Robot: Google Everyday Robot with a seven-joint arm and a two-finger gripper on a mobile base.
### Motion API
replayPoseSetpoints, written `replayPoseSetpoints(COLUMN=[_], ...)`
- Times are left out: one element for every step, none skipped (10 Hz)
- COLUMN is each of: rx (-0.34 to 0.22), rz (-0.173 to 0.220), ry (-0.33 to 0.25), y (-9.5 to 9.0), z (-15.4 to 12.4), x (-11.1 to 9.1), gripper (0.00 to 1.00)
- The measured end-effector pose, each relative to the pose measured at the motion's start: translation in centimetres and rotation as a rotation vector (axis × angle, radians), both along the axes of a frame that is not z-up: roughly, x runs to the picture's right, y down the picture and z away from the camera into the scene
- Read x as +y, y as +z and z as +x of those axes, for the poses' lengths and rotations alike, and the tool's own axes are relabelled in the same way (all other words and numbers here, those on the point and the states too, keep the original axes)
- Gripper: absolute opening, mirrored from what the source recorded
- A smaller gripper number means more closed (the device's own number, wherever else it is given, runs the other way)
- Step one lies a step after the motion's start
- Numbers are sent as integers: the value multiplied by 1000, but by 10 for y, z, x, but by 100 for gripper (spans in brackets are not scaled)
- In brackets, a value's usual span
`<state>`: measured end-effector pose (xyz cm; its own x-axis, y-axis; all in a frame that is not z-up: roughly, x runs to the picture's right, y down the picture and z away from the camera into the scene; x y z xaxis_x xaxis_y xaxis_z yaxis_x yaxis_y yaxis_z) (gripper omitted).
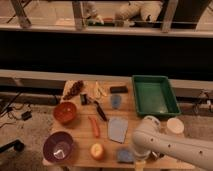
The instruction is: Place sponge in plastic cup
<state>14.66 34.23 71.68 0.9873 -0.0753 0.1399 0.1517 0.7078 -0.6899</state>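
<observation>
The sponge (pixel 124 156) is a small blue-grey block lying near the table's front edge, right of an apple. The plastic cup (pixel 116 101) is small and light blue and stands mid-table, left of the green tray. My white arm (pixel 165 145) reaches in from the lower right. Its gripper (pixel 139 162) hangs at the front edge of the table, just right of the sponge and mostly hidden by the arm's own body. The cup stands well behind the gripper.
A green tray (pixel 172 106) sits at the right, a cream-white cup (pixel 175 126) in front of it. A pale-blue sheet (pixel 118 129), orange stick (pixel 94 127), apple (pixel 97 150), purple bowl (pixel 59 146), orange bowl (pixel 65 112) and black tool (pixel 100 111) crowd the table.
</observation>
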Motion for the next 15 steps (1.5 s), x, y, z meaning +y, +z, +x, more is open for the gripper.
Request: replayPoseSetpoints(rx=[-1,-3,-5,-5,-8,-10,-16,-19,-22,-25,-30,-32,-34,-36,-43], rz=[-3,-5,-7,-10,-13,-15,-18,-21,-22,-24,-27,-28,-30,-33,-35], ry=[-1,-4,-4,-3,-2,-2,-4,-6,-6,-7,-6,-6,-4,-1,4], y=[0,2,3,5,6,7,8,9,10,10,11,11,11,10,9], z=[-2,-4,-6,-7,-8,-9,-12,-13,-14,-15,-16,-16,-16,-16,-16], x=[2,3,4,5,7,7,9,10,11,11,12,13,13,13,13], gripper=[80,80,80,80,80,80,78,72,64,53,41,33,21,13,10])
